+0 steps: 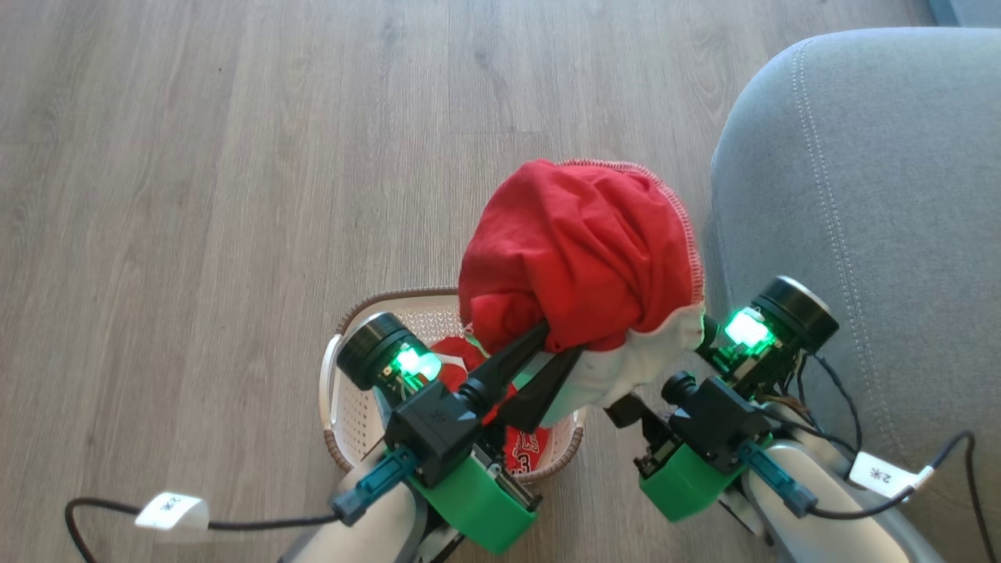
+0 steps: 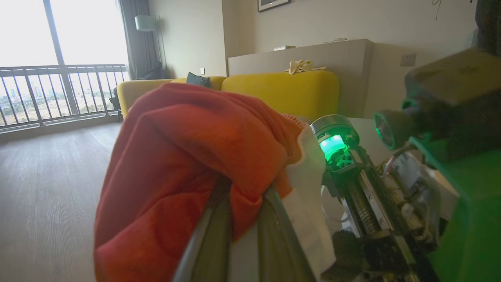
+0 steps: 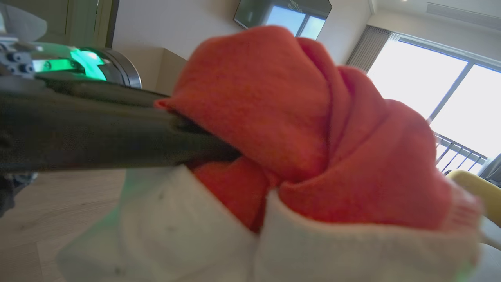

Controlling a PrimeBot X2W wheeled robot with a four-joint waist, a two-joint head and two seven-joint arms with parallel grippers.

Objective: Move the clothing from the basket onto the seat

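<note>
Wood-grain floor [image 1: 195, 195], perforated cream basket [image 1: 352, 414]; bunched red garment [image 1: 579, 250] (white-panelled) in left jaws' pinch, right jaws wide.

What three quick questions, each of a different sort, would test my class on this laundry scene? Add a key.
1. Fill the gap: the grey seat stands on the robot's ___ side.
2. True or false: the left pincer is shut on the red and white garment.
3. Where do the red shorts lie?
A. in the basket
B. on the seat
C. in the left pincer

Key: 1 right; 2 true; 3 A.
</note>
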